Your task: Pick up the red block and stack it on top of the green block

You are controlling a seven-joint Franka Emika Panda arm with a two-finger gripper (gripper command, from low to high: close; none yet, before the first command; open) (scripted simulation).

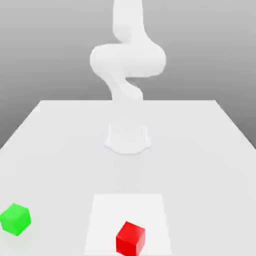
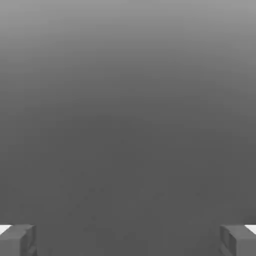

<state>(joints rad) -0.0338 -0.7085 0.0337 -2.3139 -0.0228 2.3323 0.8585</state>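
The red block (image 1: 131,239) sits on a paler square patch (image 1: 150,210) of the white table (image 1: 200,140), near the front edge in the exterior view. The green block (image 1: 15,219) rests well apart toward that view's left. In the hand view the gripper (image 2: 128,240) has its fingers (image 2: 17,239) spread wide, with nothing between them.

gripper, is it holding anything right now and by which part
Nothing is held. The gripper is open with an empty gap between its fingertips; the red block and green block sit apart on the table.
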